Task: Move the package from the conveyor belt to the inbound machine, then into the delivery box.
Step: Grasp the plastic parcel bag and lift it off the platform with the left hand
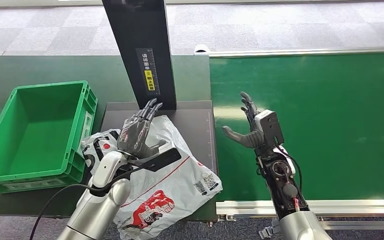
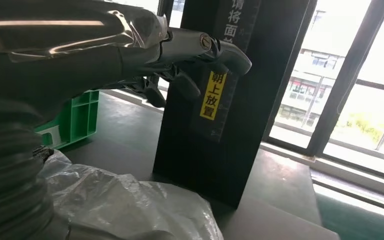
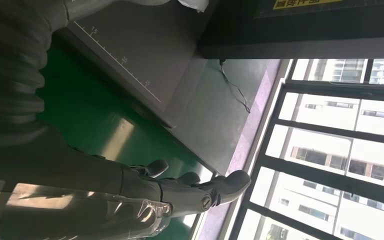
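Note:
The package [image 1: 175,185], a white plastic bag with red and black print, lies crumpled on the inbound machine's dark grey platform [image 1: 195,120] and overhangs its front edge. My left hand [image 1: 137,131] is over the bag's far left part, its fingers stretched out toward the black column [image 1: 142,50] and gripping nothing. In the left wrist view those fingers [image 2: 195,50] reach through the air above the package [image 2: 125,205]. My right hand [image 1: 250,125] is open with spread fingers over the green conveyor belt [image 1: 320,120], just right of the platform, and holds nothing.
The green delivery box [image 1: 35,130] stands empty left of the platform on a dark green table. The machine's black column, with a yellow label, rises at the platform's far edge. The belt's metal rail [image 1: 330,205] runs along its near side.

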